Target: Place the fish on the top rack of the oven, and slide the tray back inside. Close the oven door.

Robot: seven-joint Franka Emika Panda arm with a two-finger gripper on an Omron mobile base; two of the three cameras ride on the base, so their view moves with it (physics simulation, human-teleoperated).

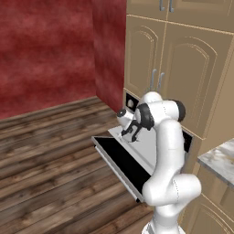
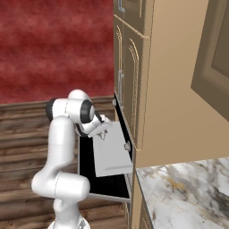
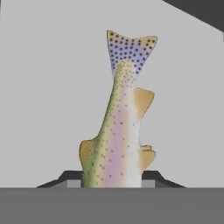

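The fish (image 3: pixel 118 131), speckled tan and silvery, is clamped between my fingertips (image 3: pixel 70 177), tail pointing away from the hand. My gripper (image 3: pixel 111 177) is shut on it. Behind it lies the pale grey tray (image 3: pixel 43 87). The tray (image 1: pixel 142 150) is pulled out of the oven (image 1: pixel 130 104) and rests over the oven door (image 1: pixel 119 161), which hangs open and flat. My gripper (image 1: pixel 129 133) hovers low over the tray's far end. From the right, my gripper (image 2: pixel 102 132) sits at the far left corner of the tray (image 2: pixel 112 154), above the black door (image 2: pixel 87 163).
Tall tan cabinets (image 1: pixel 183 68) frame the oven. A marble counter (image 2: pixel 188 188) juts out to the right of it. Open wooden floor (image 1: pixel 50 160) stretches left of the door to the red wall (image 1: pixel 45 50).
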